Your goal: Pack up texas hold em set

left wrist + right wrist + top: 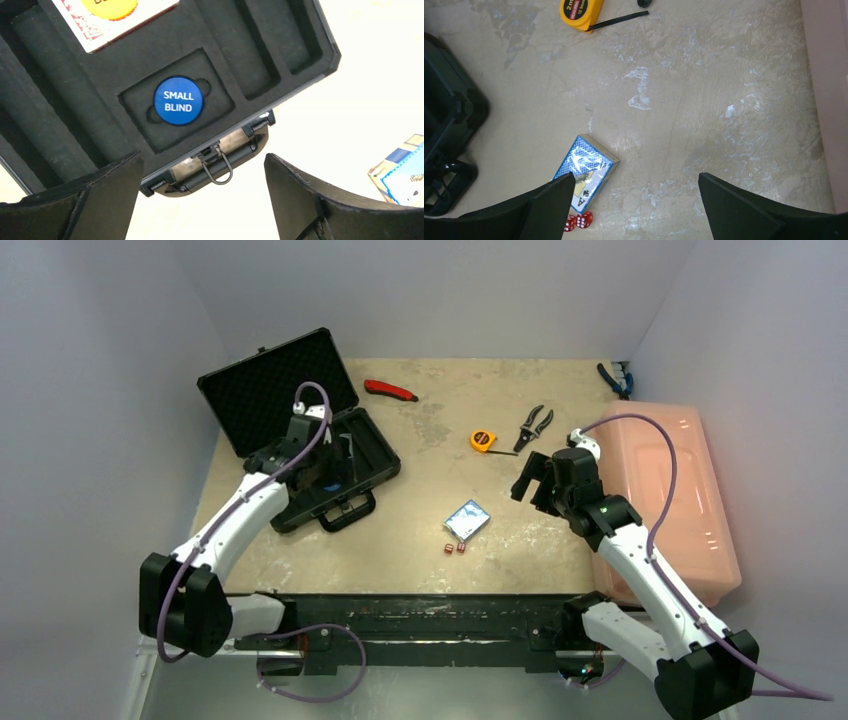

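The black briefcase [340, 478] lies open at the left with its foam lid [265, 390] raised. My left gripper [322, 462] hovers over its front edge, open and empty [202, 200]. In the left wrist view a blue "SMALL BLIND" disc [178, 100] sits in a foam recess, and an orange disc [110, 6] rests on the red card deck [95, 30] in the case. The blue card deck [467, 519] and two red dice [454, 548] lie on the table. My right gripper [535, 480] is open above the table, with the blue deck [586, 167] and dice [578, 221] by its left finger.
A yellow tape measure [483, 440], black pliers [535, 425], a red utility knife [390, 390] and blue pliers [615, 380] lie at the back. The large pink bin [665, 500] stands along the right side. The case handle [220, 162] points toward the arms.
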Controlling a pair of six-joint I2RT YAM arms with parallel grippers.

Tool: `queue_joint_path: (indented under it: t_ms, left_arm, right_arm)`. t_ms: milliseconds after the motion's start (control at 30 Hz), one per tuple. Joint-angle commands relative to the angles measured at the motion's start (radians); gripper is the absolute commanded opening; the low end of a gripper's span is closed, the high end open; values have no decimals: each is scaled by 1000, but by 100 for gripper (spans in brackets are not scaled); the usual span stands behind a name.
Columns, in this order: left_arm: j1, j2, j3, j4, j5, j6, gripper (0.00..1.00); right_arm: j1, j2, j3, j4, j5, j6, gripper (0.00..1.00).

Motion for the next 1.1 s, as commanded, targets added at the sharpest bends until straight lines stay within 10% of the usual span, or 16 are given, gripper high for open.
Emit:
queue_joint_path:
  t_ms: [0, 400, 633, 1067]
  left_arm:
    - [-48, -99, -37, 100, -44, 41, 92]
    - [-52, -317, -221, 426, 98, -28, 100]
    - [-97, -196, -138, 379, 351, 70, 91]
    - [-386, 81, 67, 240, 219, 265, 93]
  right_arm:
    - [4, -5, 2, 17, 25, -9, 99]
    - [4, -7, 3, 15, 23, -9, 99]
    - [4, -16, -2, 19, 24, -8, 99]
    - [3, -38, -5, 7, 16, 4, 99]
